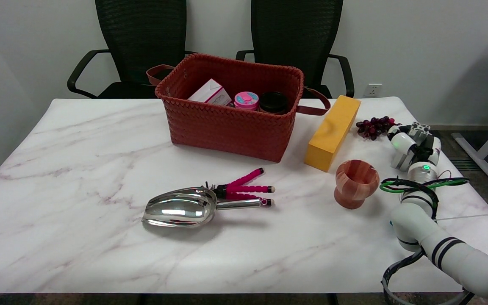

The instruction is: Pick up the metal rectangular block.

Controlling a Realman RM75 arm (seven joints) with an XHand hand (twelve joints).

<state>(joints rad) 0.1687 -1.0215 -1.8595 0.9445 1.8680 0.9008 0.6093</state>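
While my right hand (411, 142) is hovering at the frame's right edge beside the grapes (373, 126), I am gripping the metal rectangular block (420, 128) in its fingers

The block (420, 126) is small and silver-grey, with a grooved end face like a cut metal profile. It is at the far right of the surface (100, 169), just right of the grapes (373, 126). The right hand (411, 146) covers most of it, so whether it rests or is gripped is unclear.
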